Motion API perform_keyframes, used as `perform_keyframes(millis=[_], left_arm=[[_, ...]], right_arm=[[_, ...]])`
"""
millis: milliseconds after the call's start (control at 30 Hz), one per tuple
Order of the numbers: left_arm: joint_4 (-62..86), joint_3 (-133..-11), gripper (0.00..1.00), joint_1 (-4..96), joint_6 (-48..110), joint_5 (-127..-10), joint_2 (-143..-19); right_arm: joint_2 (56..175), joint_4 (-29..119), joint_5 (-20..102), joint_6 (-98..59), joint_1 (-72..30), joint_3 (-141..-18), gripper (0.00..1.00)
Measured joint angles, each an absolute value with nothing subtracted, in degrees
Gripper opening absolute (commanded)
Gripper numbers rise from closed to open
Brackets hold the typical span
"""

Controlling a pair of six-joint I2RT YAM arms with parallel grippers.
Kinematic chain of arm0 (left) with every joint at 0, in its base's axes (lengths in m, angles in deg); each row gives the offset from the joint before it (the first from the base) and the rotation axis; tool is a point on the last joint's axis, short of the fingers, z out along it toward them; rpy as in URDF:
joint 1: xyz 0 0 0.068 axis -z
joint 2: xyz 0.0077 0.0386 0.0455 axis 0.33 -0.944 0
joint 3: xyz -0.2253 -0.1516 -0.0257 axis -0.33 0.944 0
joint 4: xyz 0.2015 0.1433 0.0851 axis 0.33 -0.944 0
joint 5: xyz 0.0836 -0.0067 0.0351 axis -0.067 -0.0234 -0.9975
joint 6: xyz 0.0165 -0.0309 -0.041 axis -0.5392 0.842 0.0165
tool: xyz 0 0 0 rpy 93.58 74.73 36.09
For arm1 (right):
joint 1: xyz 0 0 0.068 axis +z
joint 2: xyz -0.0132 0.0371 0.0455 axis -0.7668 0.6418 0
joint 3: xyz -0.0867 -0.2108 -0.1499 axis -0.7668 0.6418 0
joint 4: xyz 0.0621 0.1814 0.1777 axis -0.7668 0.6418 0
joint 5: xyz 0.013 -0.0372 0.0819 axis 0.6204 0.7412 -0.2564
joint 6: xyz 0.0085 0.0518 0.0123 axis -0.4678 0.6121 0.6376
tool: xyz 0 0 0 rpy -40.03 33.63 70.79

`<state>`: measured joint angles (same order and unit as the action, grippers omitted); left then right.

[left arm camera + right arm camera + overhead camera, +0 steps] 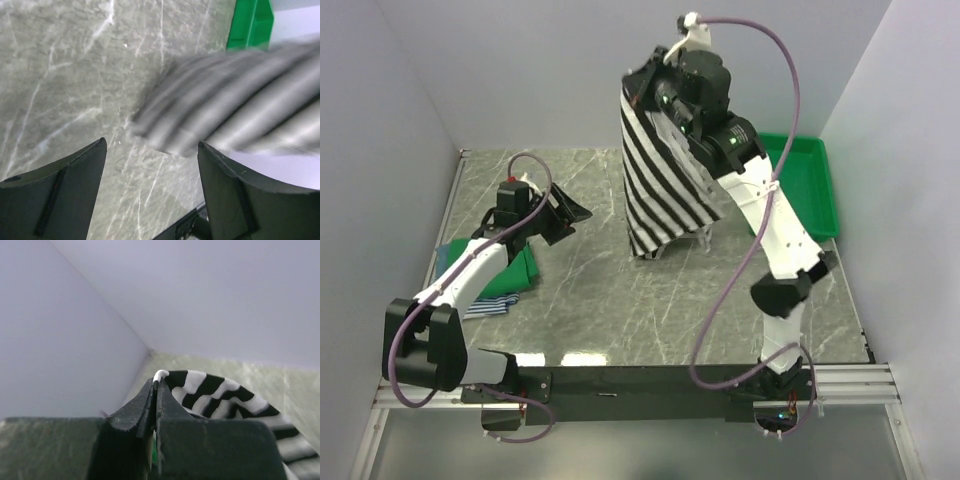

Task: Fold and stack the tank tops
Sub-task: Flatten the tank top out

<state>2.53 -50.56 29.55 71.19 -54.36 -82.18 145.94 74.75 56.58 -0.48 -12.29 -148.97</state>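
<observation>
- Right gripper [156, 385], lifted high towards the overhead camera, is pinching its fingers tight together on a top edge of the black-and-white striped tank top [660, 180]. A sliver of white cloth is showing between the tips.
- Striped top is hanging from that pinch above mid-table, long axis running straight down. Lower hem is sitting near the table [620, 310]; whether it is touching, cannot tell.
- Left gripper [578, 213] is hovering low, jaws standing wide apart, nothing between them.
- Key relation: the hanging cloth is lying to the right of the left gripper, just beyond its open fingers. It is showing as a blurred striped band in the left wrist view.
- Judging that the left arm is the nearer one to the free lower part.
- Green tank top [515, 275] and blue-white striped tank top [485, 308] are lying piled at the table's left, under the left arm.
- Green bin [815, 185] is sitting far right, behind the right arm.
</observation>
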Motion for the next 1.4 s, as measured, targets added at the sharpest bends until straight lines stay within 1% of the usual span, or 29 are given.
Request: perform_keyframes(millis=[133, 233, 333, 400, 500, 667, 767, 900, 1033, 1133, 1300, 1400], left_arm=[[2.31, -49.97, 0.79, 29.57, 71.57, -53.42, -80.8], [3.49, -47.95, 0.78, 29.68, 72.4, -52.41, -80.41], [3.51, -46.66, 0.78, 31.54, 72.72, -52.33, -81.39], [3.75, -46.75, 0.79, 35.34, 72.68, -53.33, -83.08], [3.99, -47.45, 0.79, 43.04, 73.14, -54.64, -86.53], [4.65, -51.34, 0.79, 52.11, 74.65, -58.53, -94.79], [4.19, -53.7, 0.83, 53.66, 76.09, -63.32, -98.4], [1.94, -54.73, 0.82, 53.37, 80.05, -70.58, -100.3], [0.15, -57.99, 0.78, 52.94, 83.85, -76.37, -103.99], [-2.34, -62.77, 0.74, 52.87, 85.64, -80.0, -108.5], [-6.3, -69.88, 0.71, 52.87, 87.35, -84.68, -114.55], [-9.25, -74.38, 0.62, 52.65, 87.54, -87.69, -117.68]], right_arm=[[131.73, 71.49, 57.63, -0.39, -13.71, -121.23, 0.0], [123.58, 70.29, 59.14, 0.33, -16.12, -106.59, 0.0], [118.05, 68.32, 60.43, 1.29, -18.87, -95.5, 0.0], [116.32, 67.84, 61.61, 2.01, -20.75, -90.22, 0.0], [116.69, 67.49, 62.81, 2.43, -23.48, -85.91, 0.0], [120.93, 66.77, 62.55, 2.51, -30.32, -84.93, 0.0], [123.58, 67.04, 62.22, 2.3, -33.38, -86.3, 0.0], [125.61, 67.54, 61.39, 1.6, -33.8, -90.74, 0.0], [125.61, 67.41, 61.13, 0.77, -33.45, -94.46, 0.0], [125.61, 67.6, 61.13, 0.35, -33.56, -96.29, 0.0], [125.61, 67.93, 61.09, -0.11, -34.37, -97.28, 0.0], [125.61, 68.59, 61.06, -0.24, -34.98, -97.3, 0.0]])
